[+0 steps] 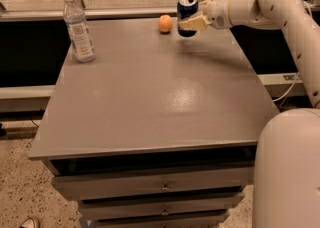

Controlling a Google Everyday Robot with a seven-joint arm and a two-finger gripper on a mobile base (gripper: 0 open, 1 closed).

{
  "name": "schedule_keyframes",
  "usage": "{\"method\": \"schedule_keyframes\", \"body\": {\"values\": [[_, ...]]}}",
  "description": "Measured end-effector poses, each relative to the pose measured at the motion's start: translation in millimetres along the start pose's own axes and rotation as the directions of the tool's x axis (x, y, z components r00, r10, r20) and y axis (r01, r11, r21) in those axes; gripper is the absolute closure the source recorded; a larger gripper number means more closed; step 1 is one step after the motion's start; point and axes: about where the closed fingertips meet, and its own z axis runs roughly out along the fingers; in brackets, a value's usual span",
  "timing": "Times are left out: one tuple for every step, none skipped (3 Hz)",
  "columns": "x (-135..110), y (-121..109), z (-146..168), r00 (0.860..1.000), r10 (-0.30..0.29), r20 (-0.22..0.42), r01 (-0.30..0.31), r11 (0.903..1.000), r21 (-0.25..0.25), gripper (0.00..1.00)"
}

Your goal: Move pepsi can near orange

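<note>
Pepsi can count: one pepsi can, dark blue with a silver top, upright.
Pepsi can place: at the far edge of the table, right of centre, just beside the orange and on its right; a narrow gap shows between the two.
Pepsi can contact: its base hangs above the table top.
Orange count: one orange, round, smaller than the can, sitting on the table top near the far edge.
Gripper count: one gripper, at the end of the white arm that reaches in from the right.
Gripper place: at the can's right side, over the far right part of the table.
Jaws: closed around the pepsi can, with one tan finger lying across its front at mid height.
Water bottle count: one water bottle, clear plastic with a white cap, upright at the far left of the table, well apart from the can and the orange.
Table: one, grey, flat top, with a shine patch right of centre.
Drawers: stacked fronts below the table top; two small handles show, one above the other.
Robot body: one large white rounded shape at the lower right.
</note>
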Motion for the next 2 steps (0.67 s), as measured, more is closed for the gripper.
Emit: {"method": "schedule_keyframes", "body": {"values": [[9.6, -17.7, 10.8, 1.0, 0.029, 0.001, -0.029, 0.9984, 0.05, 0.84], [16.5, -31.5, 26.6, 0.997, 0.065, 0.033, -0.068, 0.9934, 0.093, 0.53]]}}
